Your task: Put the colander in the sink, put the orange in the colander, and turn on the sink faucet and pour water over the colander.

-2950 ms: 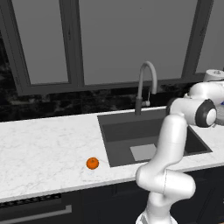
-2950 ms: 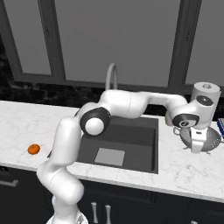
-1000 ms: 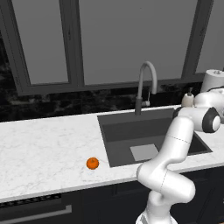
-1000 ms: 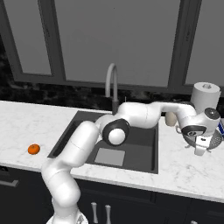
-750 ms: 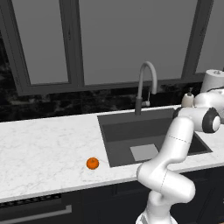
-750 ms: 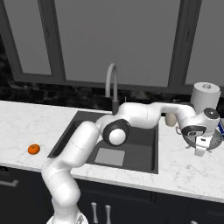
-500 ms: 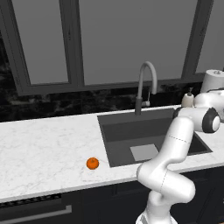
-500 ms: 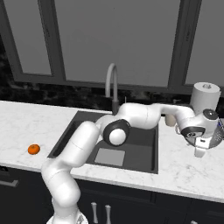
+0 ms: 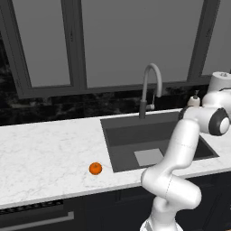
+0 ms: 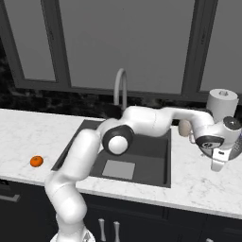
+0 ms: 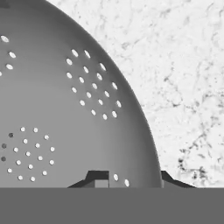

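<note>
— Where was the round, shallow, light-grey perforated metal colander (image 11: pixel 65 109)?

— On the white marbled stone counter (image 10: pixel 189 184) to the right of the large dark grey rectangular sink (image 10: pixel 142 156), just in front of a white paper-towel roll (image 10: pixel 222 104). In the right base view the white arm's hand covered most of it.

— And the fingers (image 11: pixel 133 179)?

— In the hand view, one dark tip stood inside the bowl and the other outside, the two standing apart with the colander's rim between them.

— The small bright orange ball of fruit (image 9: pixel 95 168)?

— It lay well apart on the counter, left of the sink near the front edge.

— The tap?

— The tall grey gooseneck faucet (image 9: pixel 151 88) stood behind the sink, its spout arched over the basin. A lighter grey square patch (image 9: pixel 149 157) showed on the sink floor. A small soap dispenser bottle (image 9: pixel 194 99) sat beside the far right corner.

— Any labels or writing?

— None that I could read on anything.
</note>
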